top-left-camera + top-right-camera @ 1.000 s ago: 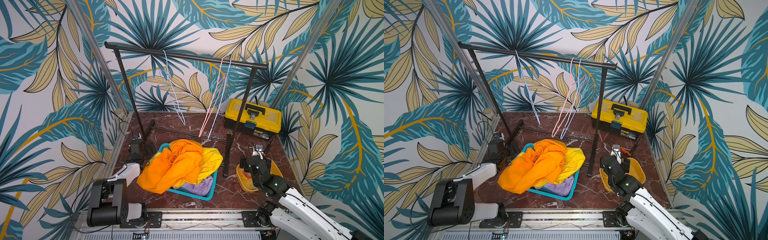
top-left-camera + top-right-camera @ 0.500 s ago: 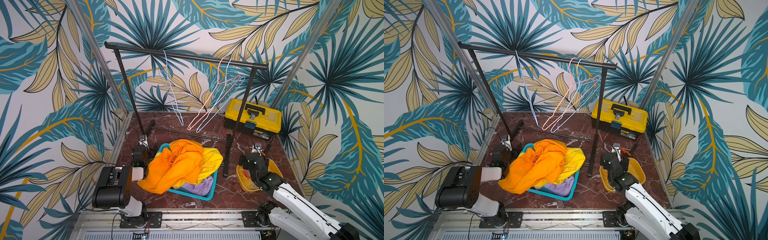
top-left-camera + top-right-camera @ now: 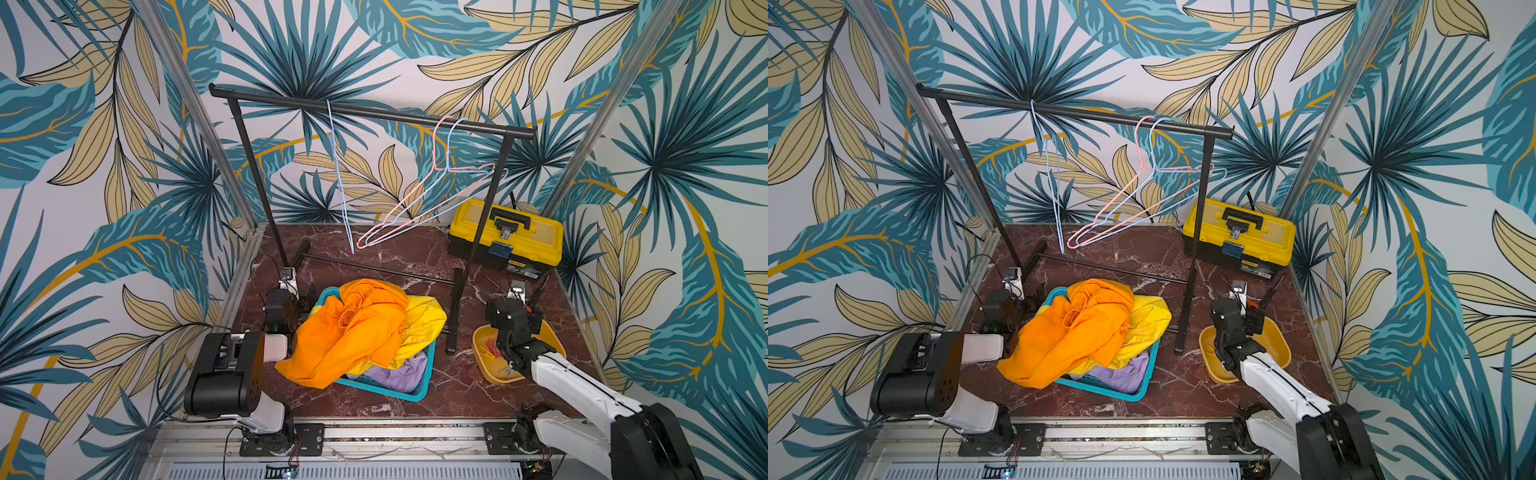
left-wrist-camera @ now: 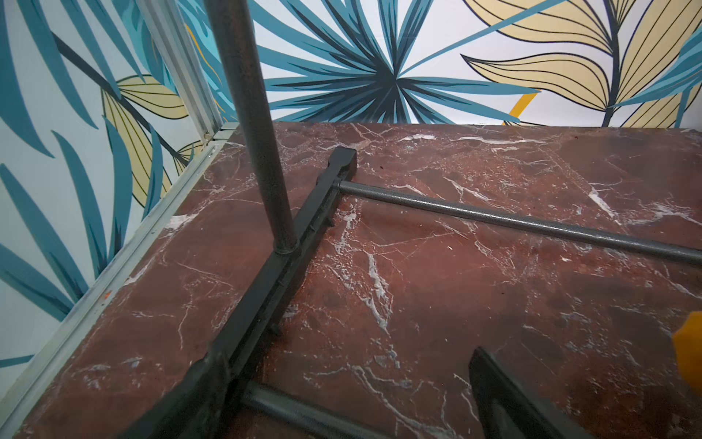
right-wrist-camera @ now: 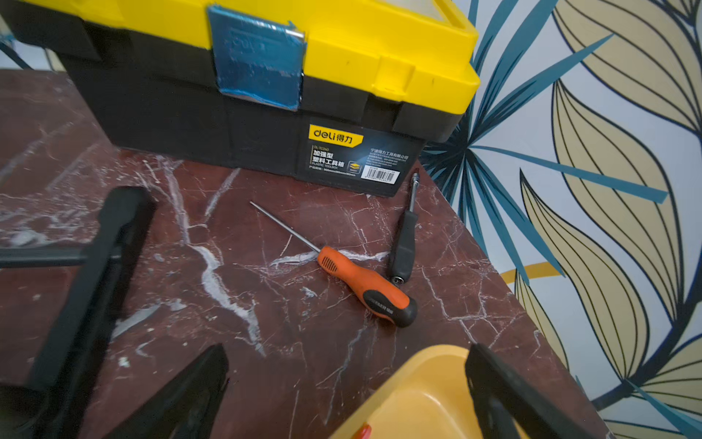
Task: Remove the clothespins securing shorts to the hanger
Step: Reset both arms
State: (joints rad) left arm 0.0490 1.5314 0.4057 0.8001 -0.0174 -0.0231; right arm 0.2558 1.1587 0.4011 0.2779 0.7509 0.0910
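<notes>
Judged task essentially done: found hangers (image 3: 440,167) bare on rack (image 3: 374,111), nothing pinned. Saw shorts (image 3: 353,332) heaped in teal basket (image 3: 417,395) at table's front middle, orange topmost, yellow beneath, lilac lowest. Spotted clothespins (image 3: 490,347) in yellow tray (image 3: 494,376) near right edge. Noted left gripper (image 4: 342,399) and right gripper (image 5: 342,387) spread wide, both empty.

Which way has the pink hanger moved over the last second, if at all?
Yes. The pink hanger has turned on the rail from edge-on to nearly broadside, its upper shoulder swinging toward the rack post beside the toolbox.
</notes>
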